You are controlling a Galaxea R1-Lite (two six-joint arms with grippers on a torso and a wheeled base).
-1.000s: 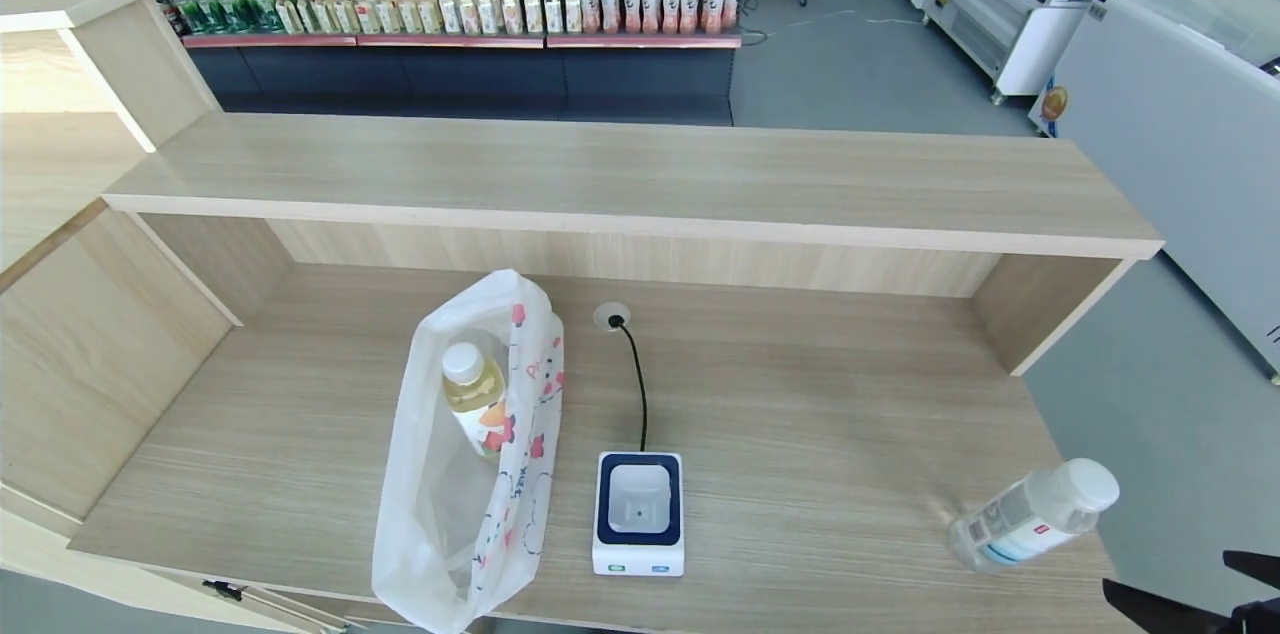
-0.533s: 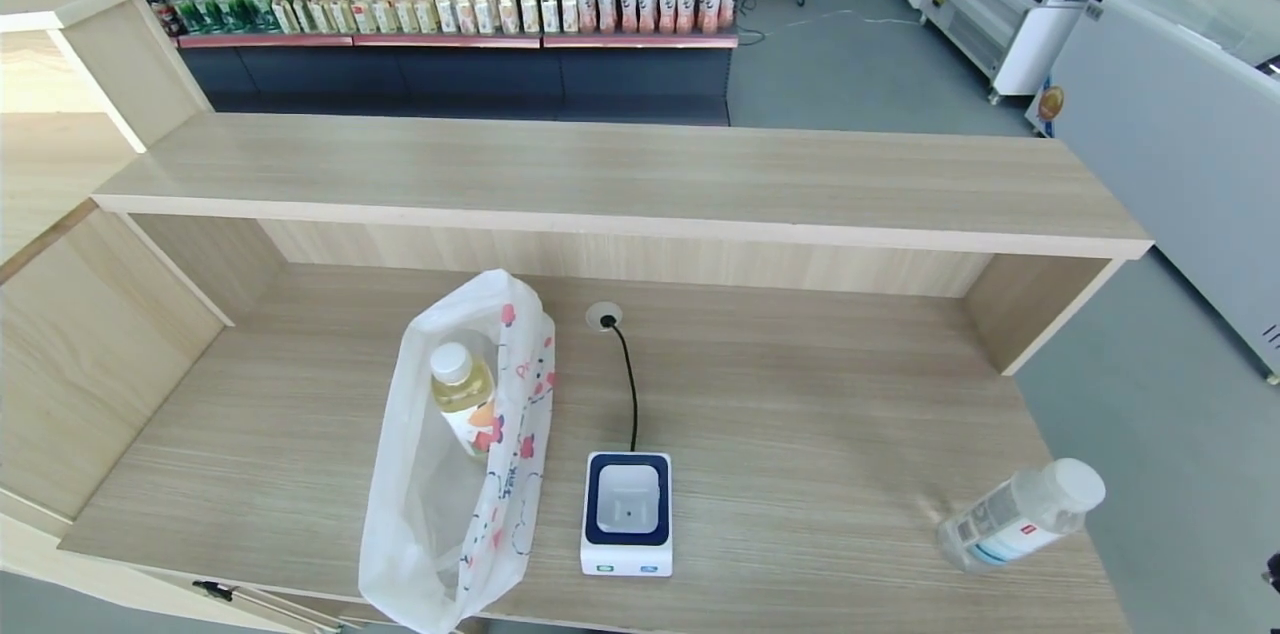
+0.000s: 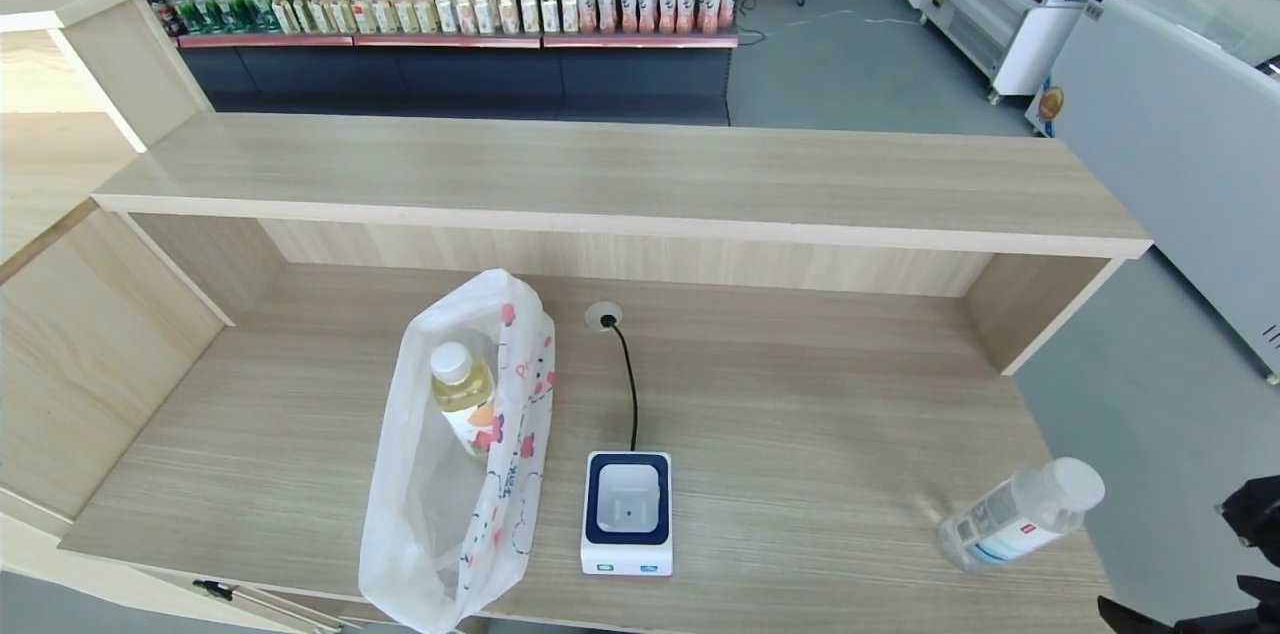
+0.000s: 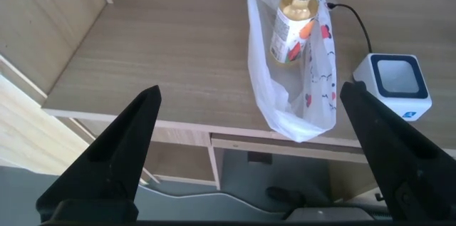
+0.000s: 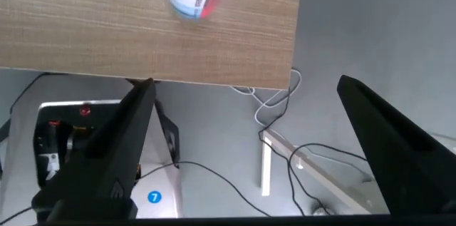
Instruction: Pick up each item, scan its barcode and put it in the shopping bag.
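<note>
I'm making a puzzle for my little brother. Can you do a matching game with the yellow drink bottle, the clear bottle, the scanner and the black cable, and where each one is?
Things:
1. yellow drink bottle
2. clear bottle
3. scanner
4. black cable

Places:
A. by the right edge of the counter
B. goes into a round hole in the counter
C. inside the shopping bag
D. on the counter, just right of the shopping bag

Pairs: 1-C, 2-A, 3-D, 4-B
</note>
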